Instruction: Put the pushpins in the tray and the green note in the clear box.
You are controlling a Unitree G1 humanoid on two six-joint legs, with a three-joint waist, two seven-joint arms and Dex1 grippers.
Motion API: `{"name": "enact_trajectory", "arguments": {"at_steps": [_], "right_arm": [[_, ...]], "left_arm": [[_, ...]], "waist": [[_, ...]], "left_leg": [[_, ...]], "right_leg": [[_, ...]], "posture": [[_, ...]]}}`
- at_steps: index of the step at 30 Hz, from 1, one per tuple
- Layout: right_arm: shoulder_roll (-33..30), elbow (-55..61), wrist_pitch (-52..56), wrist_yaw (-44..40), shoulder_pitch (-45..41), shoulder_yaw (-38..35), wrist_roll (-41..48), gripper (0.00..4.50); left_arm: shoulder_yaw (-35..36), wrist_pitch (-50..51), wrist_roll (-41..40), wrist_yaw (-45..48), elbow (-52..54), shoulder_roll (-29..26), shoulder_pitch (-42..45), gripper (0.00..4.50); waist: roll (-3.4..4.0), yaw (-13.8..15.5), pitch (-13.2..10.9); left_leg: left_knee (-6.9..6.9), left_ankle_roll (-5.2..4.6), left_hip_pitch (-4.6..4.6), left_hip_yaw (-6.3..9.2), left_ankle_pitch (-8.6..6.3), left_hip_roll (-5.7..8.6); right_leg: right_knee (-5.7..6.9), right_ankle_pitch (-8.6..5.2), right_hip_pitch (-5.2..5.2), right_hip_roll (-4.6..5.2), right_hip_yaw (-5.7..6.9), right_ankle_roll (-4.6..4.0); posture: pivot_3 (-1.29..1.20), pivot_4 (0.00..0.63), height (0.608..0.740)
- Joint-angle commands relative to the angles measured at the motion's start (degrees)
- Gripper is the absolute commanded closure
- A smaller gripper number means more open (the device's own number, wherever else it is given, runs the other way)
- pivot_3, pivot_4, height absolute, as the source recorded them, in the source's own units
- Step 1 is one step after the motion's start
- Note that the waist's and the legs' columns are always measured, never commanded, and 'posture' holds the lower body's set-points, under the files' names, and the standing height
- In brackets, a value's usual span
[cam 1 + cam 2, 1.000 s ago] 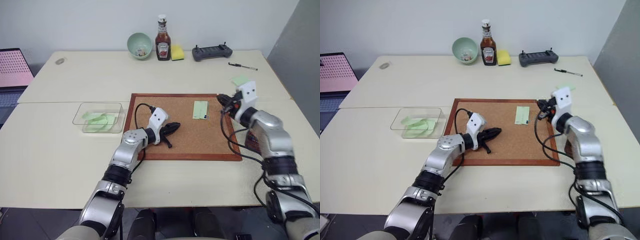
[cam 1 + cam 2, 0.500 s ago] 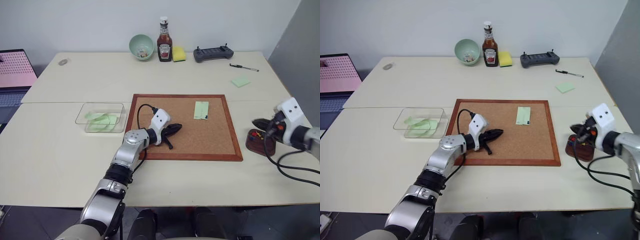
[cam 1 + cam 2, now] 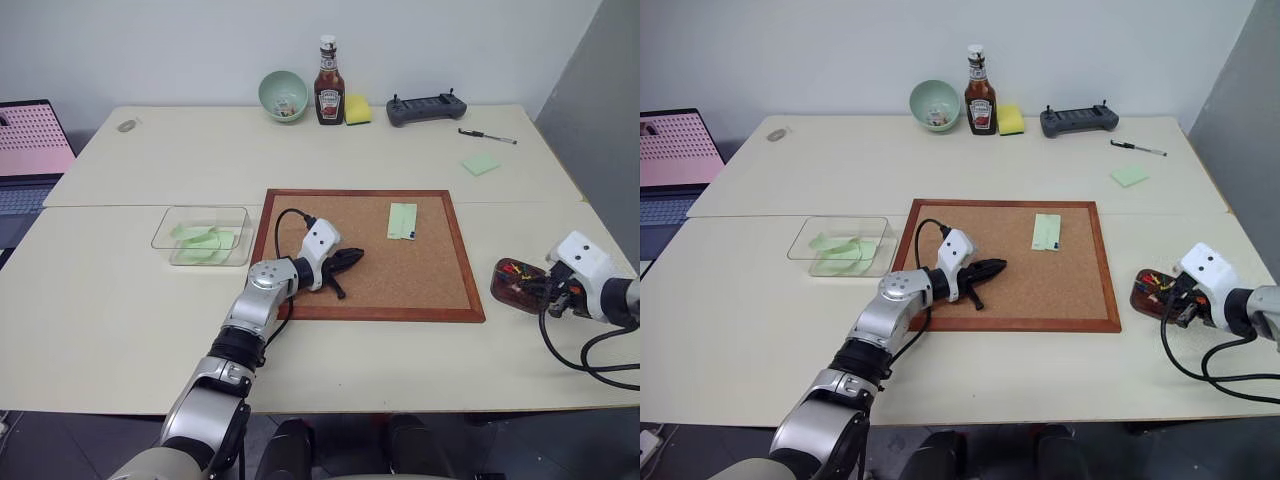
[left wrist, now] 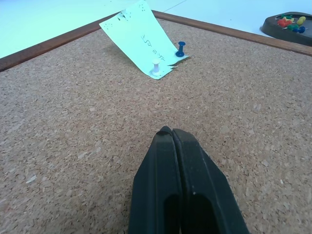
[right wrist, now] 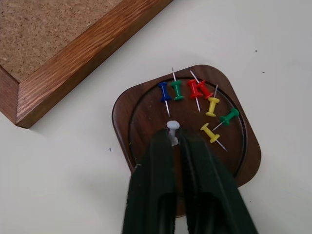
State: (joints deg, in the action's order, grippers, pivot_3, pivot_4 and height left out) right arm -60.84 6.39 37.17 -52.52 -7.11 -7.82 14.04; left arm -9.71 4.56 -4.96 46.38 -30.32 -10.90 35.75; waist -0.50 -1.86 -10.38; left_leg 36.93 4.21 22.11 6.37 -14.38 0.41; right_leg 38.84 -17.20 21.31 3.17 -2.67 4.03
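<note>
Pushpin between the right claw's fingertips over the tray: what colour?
White pushpin, best seen in the right wrist view, above the tray.

**A:** Standing next to this thing right now, the arms are brushed silver shells with black bands at the joints.

**B:** What about the ends?

**A:** Each wrist has a white boxy block, the left gripper (image 3: 348, 257) and right gripper (image 5: 174, 140) have two chunky matte black fingers each. Loose black cables loop off both forearms, pretty exposed honestly.
</note>
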Motion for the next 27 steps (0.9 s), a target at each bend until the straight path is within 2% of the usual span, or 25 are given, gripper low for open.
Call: {"name": "enact_trajectory", "arguments": {"at_steps": [1, 5, 8, 10, 13, 20, 27], "right_arm": [[-1.13, 0.25, -0.68, -0.70, 0.05, -0.75, -0.57, 3.07], [-1.49, 0.24, -0.70, -1.06, -1.09, -2.48, 0.35, 2.16], [-1.19, 1.85, 2.22, -2.66, -3.81, -4.38, 4.34, 1.63], [0.16, 3.02, 2.96, -2.92, -6.25, -3.95, 6.22, 1.63], [6.12, 3.54, 3.33, -0.46, -11.70, -1.49, 8.21, 1.63], [18.21, -4.47, -4.38, 5.92, -20.52, 7.83, 1.05, 1.63], [25.19, -13.73, -11.86, 7.61, -25.18, 11.98, -3.12, 1.63]], "left_arm": [[-1.00, 0.37, 0.91, 0.18, -2.22, 0.40, -0.53, 4.50], [-0.94, 0.21, 0.94, 0.14, -2.33, 0.40, -0.55, 4.50], [-0.87, 0.13, 0.93, 0.14, -2.44, 0.42, -0.55, 4.50], [-0.86, 0.04, 0.95, 0.14, -2.54, 0.44, -0.53, 4.50], [-0.80, 0.05, 0.95, -0.01, -2.64, 0.60, -0.38, 4.50], [-0.74, -0.12, 1.22, -0.02, -2.89, 0.68, -0.06, 4.50], [-0.47, -0.17, 1.35, -0.10, -2.58, 0.42, -0.05, 4.50]], "waist": [[0.00, 0.02, 0.00], [0.00, 0.02, 0.00], [0.01, 0.02, 0.00], [0.01, 0.00, 0.01], [-0.04, -0.03, -0.02], [-0.07, 0.13, -0.03], [-0.06, 0.10, -0.03]], "left_leg": [[0.00, 0.00, 0.00, 0.00, 0.00, 0.00], [0.00, 0.00, -0.01, 0.00, 0.00, 0.00], [0.00, 0.00, -0.02, 0.00, 0.00, 0.00], [0.00, 0.00, -0.04, 0.00, 0.00, 0.00], [-0.02, 0.00, -0.12, 0.01, 0.00, -0.04], [-0.02, 0.01, -0.08, 0.04, 0.00, 0.01], [-0.03, 0.01, -0.07, 0.05, 0.00, 0.00]], "right_leg": [[0.00, 0.00, 0.00, 0.00, 0.00, 0.00], [0.00, 0.00, -0.01, 0.00, 0.00, 0.00], [0.00, 0.00, -0.01, 0.00, 0.00, 0.00], [0.00, 0.00, -0.03, 0.00, 0.00, 0.00], [-0.02, 0.00, -0.12, -0.02, 0.02, 0.00], [-0.04, 0.00, -0.09, 0.00, 0.05, 0.00], [0.00, 0.01, -0.03, 0.00, 0.05, -0.01]], "posture": [[0.00, 0.150, 0.740], [0.00, 0.150, 0.740], [0.00, 0.150, 0.740], [0.00, 0.150, 0.740], [0.00, 0.150, 0.740], [0.00, 0.150, 0.740], [0.00, 0.150, 0.740]]}}
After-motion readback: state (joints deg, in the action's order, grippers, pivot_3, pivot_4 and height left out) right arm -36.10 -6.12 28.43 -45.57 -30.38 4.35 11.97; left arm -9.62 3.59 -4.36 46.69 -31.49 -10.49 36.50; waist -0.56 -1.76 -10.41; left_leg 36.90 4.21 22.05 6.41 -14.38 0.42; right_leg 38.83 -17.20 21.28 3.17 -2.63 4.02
